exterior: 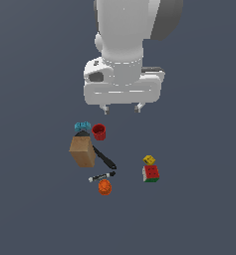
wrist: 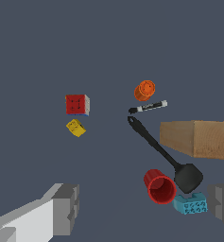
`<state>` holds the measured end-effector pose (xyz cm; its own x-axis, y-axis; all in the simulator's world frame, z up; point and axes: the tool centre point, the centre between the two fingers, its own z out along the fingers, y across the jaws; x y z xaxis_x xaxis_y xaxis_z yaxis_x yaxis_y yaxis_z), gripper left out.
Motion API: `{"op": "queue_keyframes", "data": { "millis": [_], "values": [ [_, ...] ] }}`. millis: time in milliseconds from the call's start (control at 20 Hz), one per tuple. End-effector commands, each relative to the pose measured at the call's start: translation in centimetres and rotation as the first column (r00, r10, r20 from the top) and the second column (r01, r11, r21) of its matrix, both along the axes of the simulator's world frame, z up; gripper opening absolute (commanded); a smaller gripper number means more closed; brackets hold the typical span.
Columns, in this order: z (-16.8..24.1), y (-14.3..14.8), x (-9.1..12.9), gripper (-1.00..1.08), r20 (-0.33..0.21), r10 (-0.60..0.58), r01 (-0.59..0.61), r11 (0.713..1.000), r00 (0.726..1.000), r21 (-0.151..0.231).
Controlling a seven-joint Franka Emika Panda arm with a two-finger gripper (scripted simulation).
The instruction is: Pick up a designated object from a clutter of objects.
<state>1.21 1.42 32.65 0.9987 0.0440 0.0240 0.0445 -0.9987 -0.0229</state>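
Orange cup [exterior: 105, 187] [wrist: 144, 90]: small, ribbed, round, bright orange, rim slightly wider than body, standing upside down on the grey floor. Location: outer edge of the clutter, just beside the black-and-white marker [exterior: 101, 177] [wrist: 148, 107]. Nearby: black tool [exterior: 104, 159] [wrist: 165, 155], tan box [exterior: 82, 150] [wrist: 197, 138], darker red cup [exterior: 99, 131] [wrist: 159, 186], teal brick [exterior: 82, 126] [wrist: 191, 204]. Well apart: yellow die [exterior: 149, 160] [wrist: 75, 127], colourful cube [exterior: 151, 173] [wrist: 77, 104]. Gripper [exterior: 122, 108] [wrist: 142, 210]: raised above the clutter, fingers spread wide, holding nothing.
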Motion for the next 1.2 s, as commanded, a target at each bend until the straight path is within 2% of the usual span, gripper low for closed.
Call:
{"op": "queue_keyframes", "data": {
  "millis": [0, 450, 800, 1150],
  "values": [
    [0.0, 0.0, 0.0, 1.00, 0.000, 0.000, 0.000, 1.000, 1.000, 0.000],
    [-0.2, 3.1, 0.5, 1.00, 0.012, 0.073, -0.073, 0.997, 0.997, 0.003],
    [-0.6, 2.8, 0.9, 1.00, 0.011, 0.074, -0.074, 0.997, 0.997, 0.002],
    [-2.4, 2.1, 3.0, 1.00, 0.009, 0.092, -0.092, 0.996, 0.996, 0.000]
  ]
}}
